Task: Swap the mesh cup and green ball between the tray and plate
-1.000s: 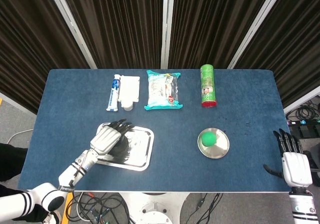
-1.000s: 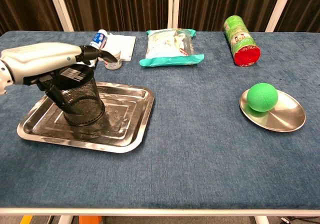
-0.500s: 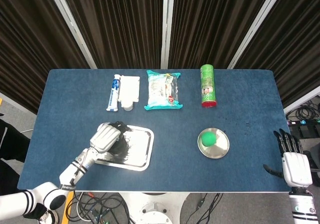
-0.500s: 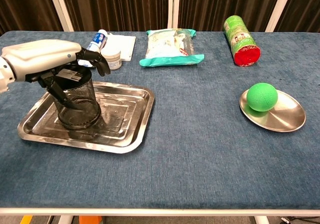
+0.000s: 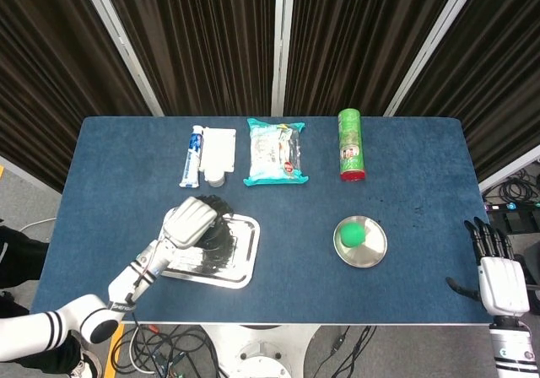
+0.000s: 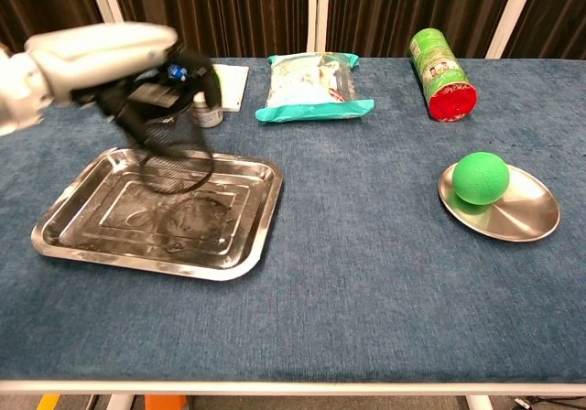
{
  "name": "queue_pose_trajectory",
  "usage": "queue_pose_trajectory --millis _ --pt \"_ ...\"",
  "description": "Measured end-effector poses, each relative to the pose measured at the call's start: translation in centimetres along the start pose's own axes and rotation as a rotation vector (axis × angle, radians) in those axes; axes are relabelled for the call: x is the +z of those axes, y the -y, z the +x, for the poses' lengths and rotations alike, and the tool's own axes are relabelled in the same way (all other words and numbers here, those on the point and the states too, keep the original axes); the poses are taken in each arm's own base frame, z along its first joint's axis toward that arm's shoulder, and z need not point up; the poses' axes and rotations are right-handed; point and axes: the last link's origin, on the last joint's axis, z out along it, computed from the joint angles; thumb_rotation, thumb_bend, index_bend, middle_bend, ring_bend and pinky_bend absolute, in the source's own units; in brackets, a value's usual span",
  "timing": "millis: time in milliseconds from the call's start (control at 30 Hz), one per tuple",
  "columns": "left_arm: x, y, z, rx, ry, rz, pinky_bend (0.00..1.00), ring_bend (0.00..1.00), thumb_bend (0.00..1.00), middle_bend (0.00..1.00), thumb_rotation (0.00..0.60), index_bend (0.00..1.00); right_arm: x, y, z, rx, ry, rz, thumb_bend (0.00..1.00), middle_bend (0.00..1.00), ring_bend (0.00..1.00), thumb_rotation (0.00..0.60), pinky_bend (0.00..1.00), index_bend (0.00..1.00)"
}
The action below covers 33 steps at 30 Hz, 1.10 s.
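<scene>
A: From the head view, where does the mesh cup [image 5: 216, 226] sit?

B: Over the far left part of the tray [image 5: 240, 260], under the left hand [image 5: 193, 223]. The hand's fingers are wrapped over the cup's rim, so the cup is in its grasp. That top-down grip probably suits a thin wire wall better than squeezing the sides.

A: And the other side of the table?

B: The green ball [image 5: 352, 234] rests in the plate [image 5: 373, 252], well apart from the tray. The right hand [image 5: 496, 278] waits off the table's right edge, holding nothing, fingers apart. Likely it is kept clear until the ball's turn.

A: What does the chest view add?

B: The cup [image 6: 174, 154] hangs tilted above the tray [image 6: 247, 236], clear of its floor; its reflection shows on the bare metal beneath. The left hand [image 6: 137, 53] clamps it from above at the rim. The image is blurred there, so the exact finger placement cannot be told.

A: The ball [image 6: 480, 178]?

B: It lies on the left part of the plate [image 6: 526, 216], untouched. The right hand does not show in this view.
</scene>
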Motion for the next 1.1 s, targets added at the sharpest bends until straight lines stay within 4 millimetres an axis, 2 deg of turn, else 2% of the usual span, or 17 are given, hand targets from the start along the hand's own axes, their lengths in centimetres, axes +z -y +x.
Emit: queue_pose_trajectory --millis 167,700,900,1100 --pt "3.5 -2.3 0.9 -0.025 -0.028 -0.085 0.59 0.29 0.15 0.36 0.600 0.37 -0.1 -0.2 -0.1 0.006 0.002 -0.005 0.00 0.00 0.00 0.600 0.00 0.00" --pt "13.8 -5.2 -1.5 -0.027 0.043 -0.141 0.59 0.29 0.15 0.36 0.600 0.37 -0.4 -1.6 -0.4 0.024 0.003 -0.042 0.00 0.00 0.00 0.600 0.00 0.00" --pt "16.2 -5.4 -2.3 -0.052 0.051 -0.122 0.58 0.29 0.15 0.36 0.600 0.37 -0.4 -1.8 -0.5 0.037 0.003 -0.047 0.00 0.00 0.00 0.600 0.00 0.00" --pt "17.1 -5.4 -3.2 -0.085 0.047 -0.119 0.55 0.28 0.14 0.33 0.600 0.33 -0.5 -1.9 -0.5 0.045 -0.002 -0.054 0.00 0.00 0.00 0.600 0.00 0.00"
